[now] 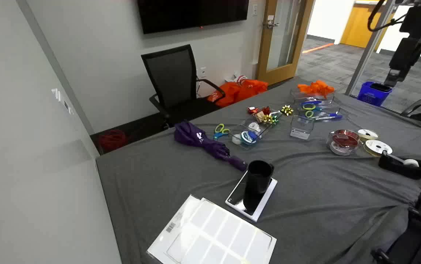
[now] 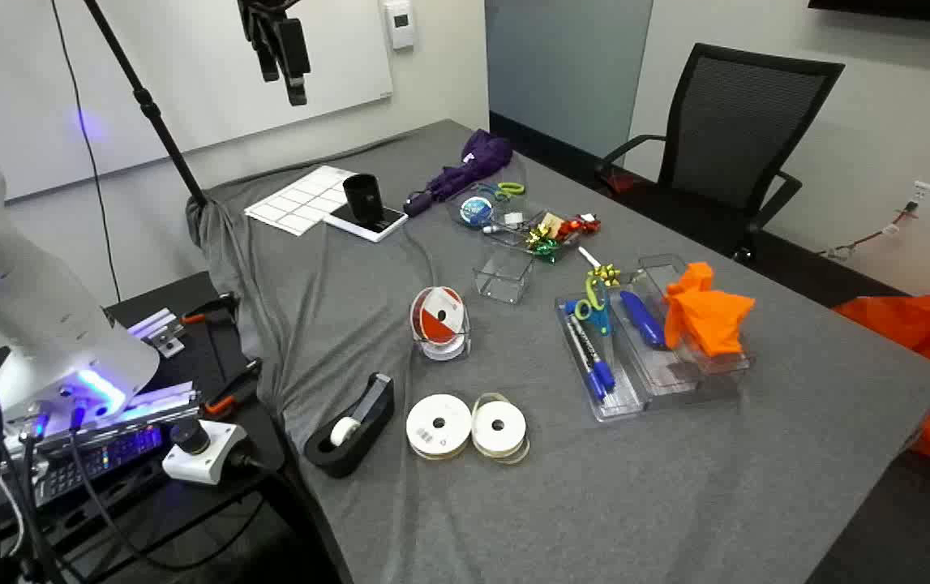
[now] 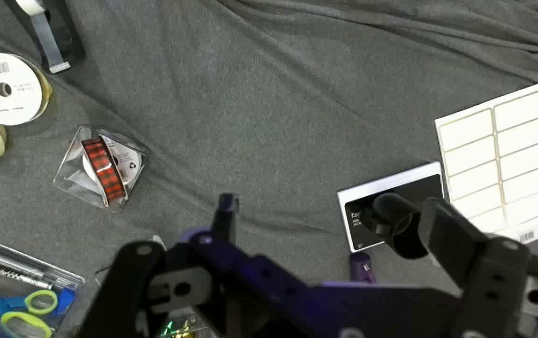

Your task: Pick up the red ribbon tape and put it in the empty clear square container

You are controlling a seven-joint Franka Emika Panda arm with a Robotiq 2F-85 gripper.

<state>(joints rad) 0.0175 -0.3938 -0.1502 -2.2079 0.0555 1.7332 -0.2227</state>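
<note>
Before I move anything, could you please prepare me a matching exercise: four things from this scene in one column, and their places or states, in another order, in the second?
1. Black cylindrical mug
2. Purple fabric umbrella
3. Red plaid ribbon spool
4. Robot's black hand

A. Lying on the grey cloth table cover
B. Wide open, gripping nothing
C. Standing on a flat white-and-black box
D. Inside a clear plastic container, with a white spool

Pairs: 1-C, 2-A, 3-D, 4-B

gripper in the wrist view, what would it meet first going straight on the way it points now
Probably the grey tablecloth: the gripper points down toward the table. Depth is unclear, though, and the black mug shows near that line in the wrist view, so it could come first.
</note>
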